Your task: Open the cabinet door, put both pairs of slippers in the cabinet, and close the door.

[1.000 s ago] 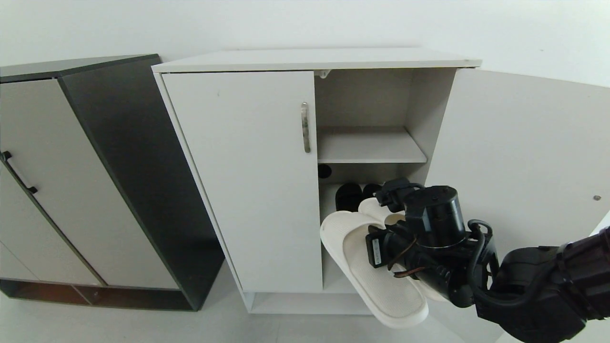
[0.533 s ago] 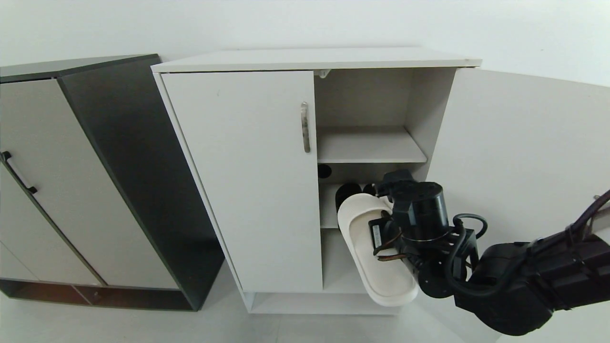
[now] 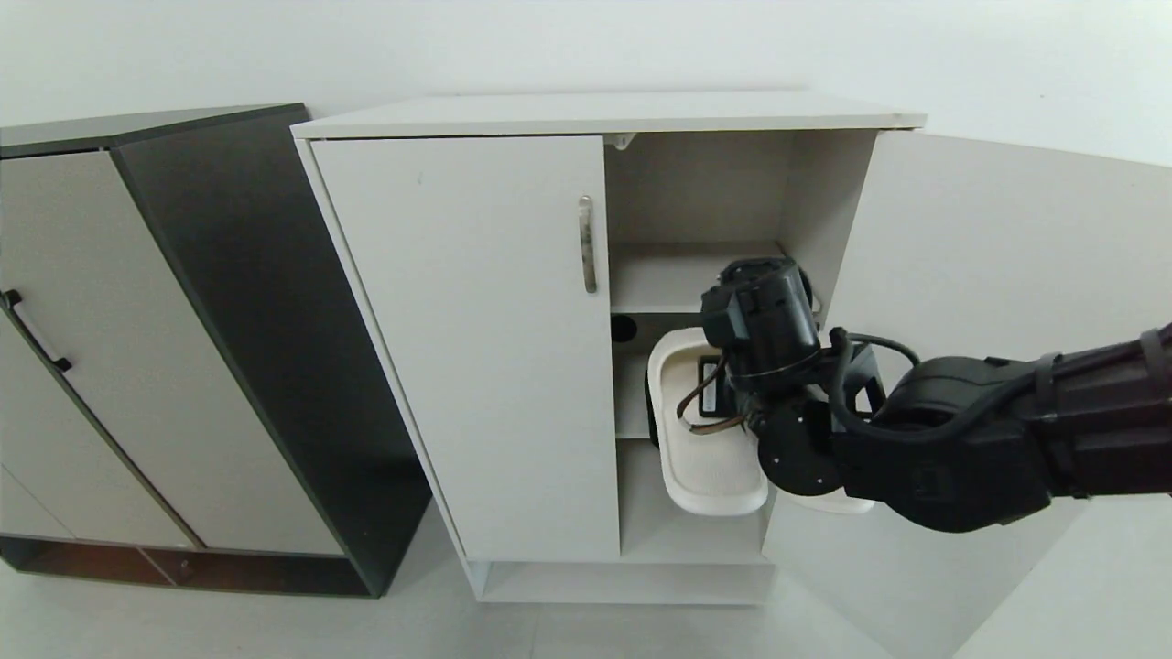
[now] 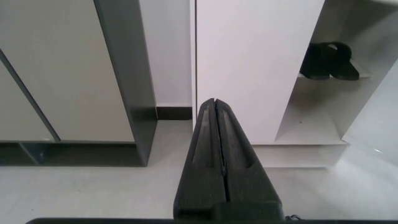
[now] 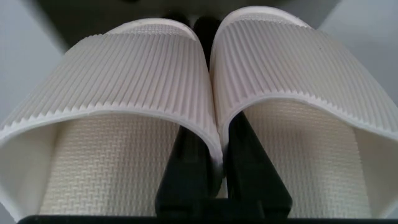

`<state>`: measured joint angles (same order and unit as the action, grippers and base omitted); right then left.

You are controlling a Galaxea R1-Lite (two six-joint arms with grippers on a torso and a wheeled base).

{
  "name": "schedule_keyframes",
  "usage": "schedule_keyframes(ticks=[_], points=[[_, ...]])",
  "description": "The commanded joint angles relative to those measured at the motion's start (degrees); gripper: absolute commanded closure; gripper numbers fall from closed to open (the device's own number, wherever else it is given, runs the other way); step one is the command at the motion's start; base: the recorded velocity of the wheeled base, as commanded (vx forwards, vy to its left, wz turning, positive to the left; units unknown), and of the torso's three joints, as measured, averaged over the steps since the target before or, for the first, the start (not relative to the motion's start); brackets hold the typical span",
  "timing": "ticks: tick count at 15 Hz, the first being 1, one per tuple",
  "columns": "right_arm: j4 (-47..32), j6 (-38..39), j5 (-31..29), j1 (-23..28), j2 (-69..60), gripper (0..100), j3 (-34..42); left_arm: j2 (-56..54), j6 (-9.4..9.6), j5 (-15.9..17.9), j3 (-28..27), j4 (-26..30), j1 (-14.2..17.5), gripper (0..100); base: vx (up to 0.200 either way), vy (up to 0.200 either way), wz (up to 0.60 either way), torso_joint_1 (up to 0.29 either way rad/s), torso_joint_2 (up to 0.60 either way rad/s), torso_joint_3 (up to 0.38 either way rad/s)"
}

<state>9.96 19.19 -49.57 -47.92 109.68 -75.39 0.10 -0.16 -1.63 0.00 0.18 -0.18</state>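
White slippers [image 3: 710, 458], centre-right of head view, clamped side by side in right gripper [image 5: 214, 180]; long axis points into cabinet [image 3: 586, 114], toes over shelf [image 3: 630, 412] beside black slippers [image 4: 329, 61]. Left gripper [image 4: 216, 143] jaws together.

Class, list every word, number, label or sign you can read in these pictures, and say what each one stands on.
None can be read.
Small tag by the right gripper, which holds the white slippers: too small to read.
Cabinet and black slippers: no print shows.
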Motion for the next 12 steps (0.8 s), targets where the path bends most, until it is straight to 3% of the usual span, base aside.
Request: schedule_keyframes(ticks=[1, 8, 12], points=[[-0.5, 0.3, -0.4, -1.1, -2.2, 100, -2.3, 0.0, -0.02, 0.0, 0.0, 0.0, 0.0, 100, 0.0, 0.0, 0.0, 0.0, 0.0, 0.0], [4.0, -1.2, -0.2, -1.0, -2.5, 100, 1.3, 0.0, -0.28, -0.3, 0.0, 0.0, 0.0, 100, 0.0, 0.0, 0.0, 0.0, 0.0, 0.0], [4.1, -1.2, 0.0, -1.0, -2.5, 100, 1.3, 0.0, -0.19, -0.3, 0.0, 0.0, 0.0, 100, 0.2, 0.0, 0.0, -0.001, 0.0, 0.005]])
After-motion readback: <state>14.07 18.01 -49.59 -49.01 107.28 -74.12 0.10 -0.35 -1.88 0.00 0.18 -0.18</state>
